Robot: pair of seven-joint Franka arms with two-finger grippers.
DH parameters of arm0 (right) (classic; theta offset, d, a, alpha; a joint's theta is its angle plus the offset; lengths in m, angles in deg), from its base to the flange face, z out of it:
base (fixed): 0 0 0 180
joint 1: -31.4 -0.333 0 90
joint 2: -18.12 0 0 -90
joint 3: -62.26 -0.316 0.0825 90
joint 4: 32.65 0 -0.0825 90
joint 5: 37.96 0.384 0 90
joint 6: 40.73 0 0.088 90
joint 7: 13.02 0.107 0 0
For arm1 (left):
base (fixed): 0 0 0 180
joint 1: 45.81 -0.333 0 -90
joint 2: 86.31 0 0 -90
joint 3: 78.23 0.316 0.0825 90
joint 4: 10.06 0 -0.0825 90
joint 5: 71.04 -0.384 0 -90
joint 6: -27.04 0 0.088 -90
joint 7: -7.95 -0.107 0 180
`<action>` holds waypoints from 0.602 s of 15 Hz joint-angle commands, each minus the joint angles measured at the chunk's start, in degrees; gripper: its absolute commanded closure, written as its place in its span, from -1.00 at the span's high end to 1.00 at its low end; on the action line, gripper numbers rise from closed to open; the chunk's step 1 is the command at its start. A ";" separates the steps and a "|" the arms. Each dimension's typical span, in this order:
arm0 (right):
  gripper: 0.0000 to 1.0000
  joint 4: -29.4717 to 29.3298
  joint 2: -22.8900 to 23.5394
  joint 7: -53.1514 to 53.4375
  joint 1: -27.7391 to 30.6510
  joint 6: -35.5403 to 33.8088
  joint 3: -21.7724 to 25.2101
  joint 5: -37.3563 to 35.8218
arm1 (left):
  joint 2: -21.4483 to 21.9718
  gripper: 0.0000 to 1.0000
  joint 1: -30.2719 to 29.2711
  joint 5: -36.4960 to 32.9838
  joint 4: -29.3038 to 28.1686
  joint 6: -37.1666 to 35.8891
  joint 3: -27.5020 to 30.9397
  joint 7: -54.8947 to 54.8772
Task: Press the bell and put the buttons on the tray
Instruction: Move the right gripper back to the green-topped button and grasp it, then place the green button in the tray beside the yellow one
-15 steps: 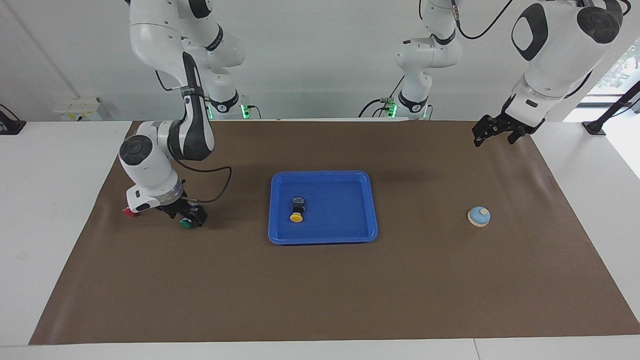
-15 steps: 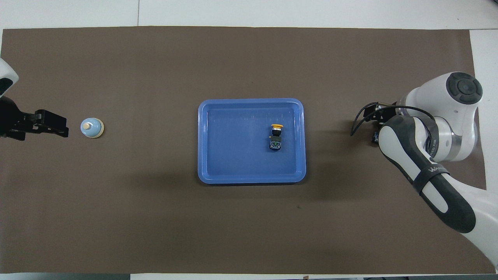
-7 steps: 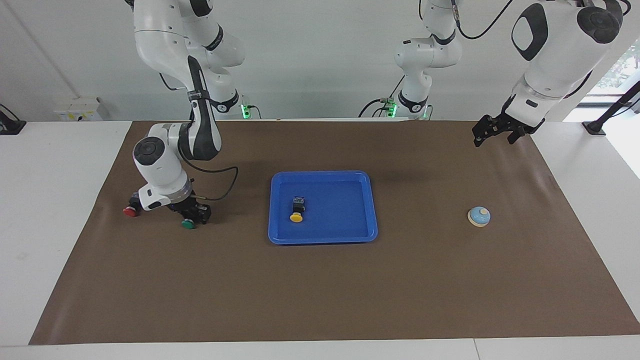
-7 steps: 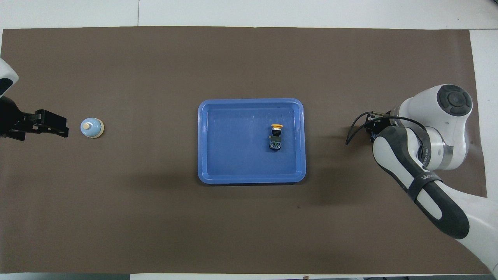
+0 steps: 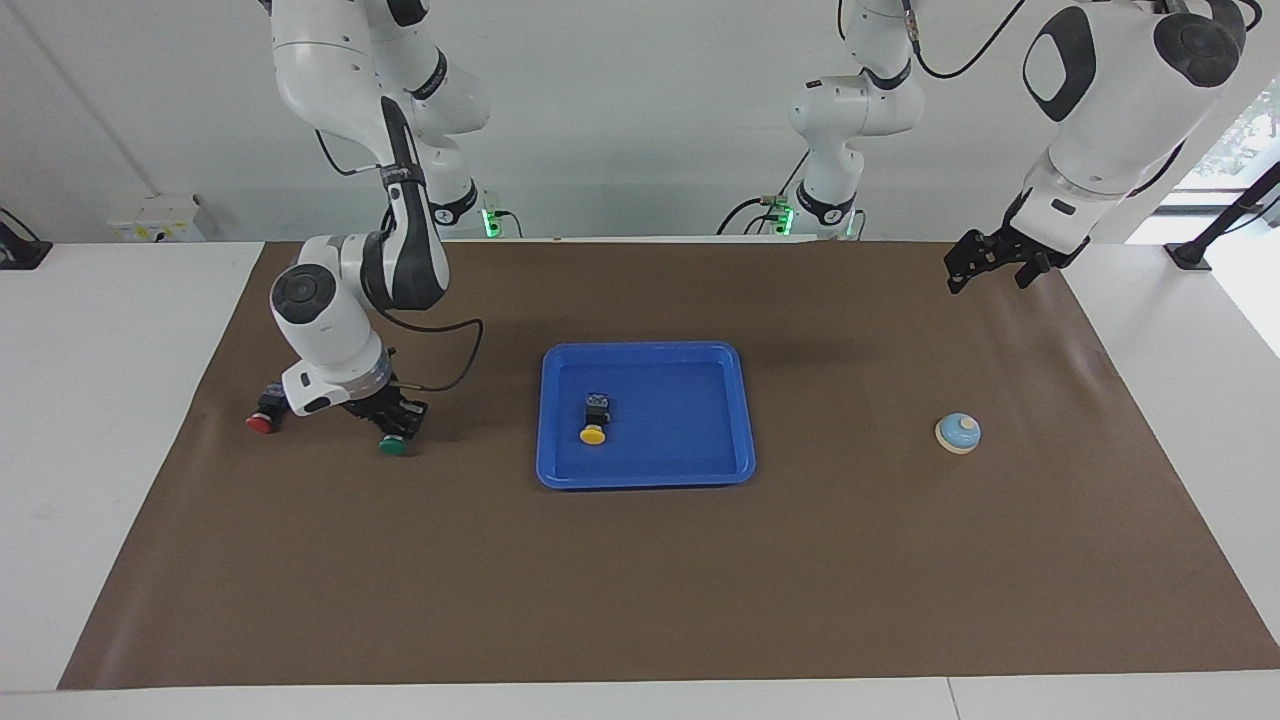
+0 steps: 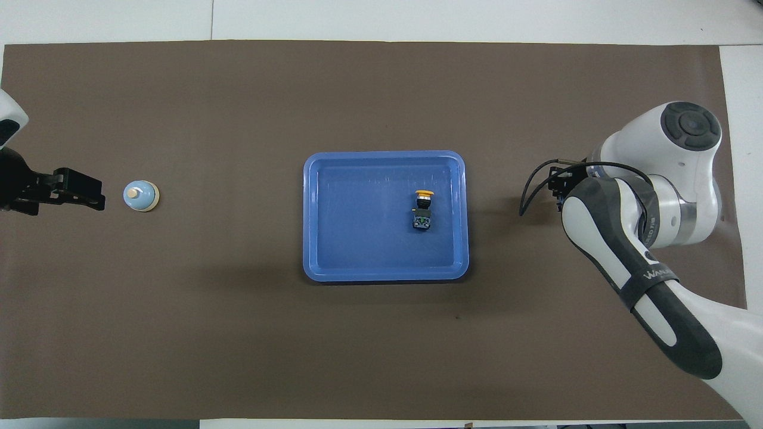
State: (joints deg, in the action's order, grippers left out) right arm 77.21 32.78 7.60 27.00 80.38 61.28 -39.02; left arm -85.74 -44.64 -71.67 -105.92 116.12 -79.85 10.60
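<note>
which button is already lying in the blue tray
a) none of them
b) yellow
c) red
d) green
b: the yellow button lies on its side inside the tray, while the red button sits on the brown mat and the green button is at the right end effector.

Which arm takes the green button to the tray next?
Right. The right gripper is already shut on the green button, a short way from the tray. The left gripper waits open in the air at the bell's end of the table.
</note>
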 commanded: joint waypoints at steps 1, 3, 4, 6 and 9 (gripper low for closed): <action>-1.00 -9.11 2.29 7.56 -6.21 -6.48 -0.16 0.35 | 0.57 1.00 0.06 0.36 0.23 -0.75 0.21 0.34; -1.00 -12.20 3.09 13.28 -11.22 -7.82 -0.16 0.79 | 0.57 1.00 0.06 0.28 0.23 -0.75 0.21 0.34; -1.00 -13.61 3.96 15.13 -13.42 -7.82 -0.24 1.57 | 0.57 1.00 0.06 0.28 0.23 -0.75 0.21 0.34; -1.00 -18.17 7.73 20.48 -18.16 -8.43 -0.24 2.98 | 0.57 1.00 0.06 0.36 0.23 -0.75 0.21 0.34; -1.00 -23.29 13.89 25.43 -24.67 -7.56 -0.16 2.90 | 0.57 1.00 0.06 0.36 0.23 -0.75 0.21 0.34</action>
State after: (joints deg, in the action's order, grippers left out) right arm 59.78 40.75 31.04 5.17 73.61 60.75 -37.04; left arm -85.73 -44.64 -71.67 -105.92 116.12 -79.85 10.60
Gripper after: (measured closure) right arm 0.599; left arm 0.000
